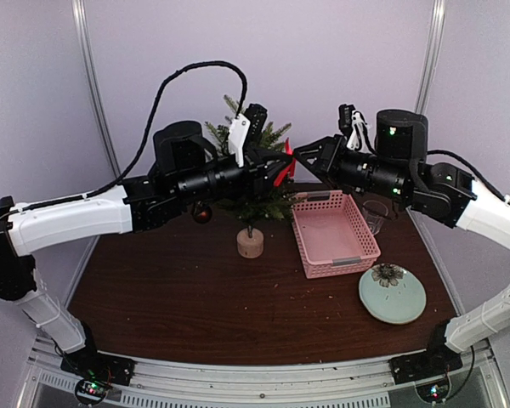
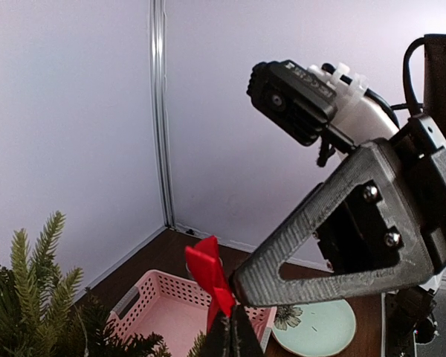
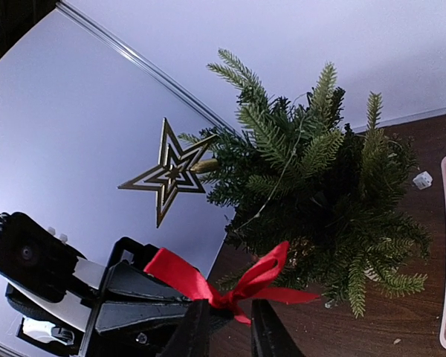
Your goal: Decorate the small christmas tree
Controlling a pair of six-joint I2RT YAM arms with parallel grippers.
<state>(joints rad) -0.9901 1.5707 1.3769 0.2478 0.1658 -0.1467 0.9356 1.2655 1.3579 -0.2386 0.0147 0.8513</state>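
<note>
Pale plate (image 1: 399,304) with flower shape (image 1: 388,274), left hand (image 2: 229,336) clamped on red bow (image 3: 230,286), right hand (image 3: 228,321) narrow astride knot, grip unclear

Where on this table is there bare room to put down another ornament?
The front-left of the table is bare, bordered by the small christmas tree, the pink basket and the near edge. The right is crowded: basket, glass, plate.

Tree (image 1: 259,204) left of basket (image 1: 336,268), bow (image 1: 282,172) near the tree, plate (image 1: 404,308) before basket, perhaps glass (image 1: 375,214) behind
</note>
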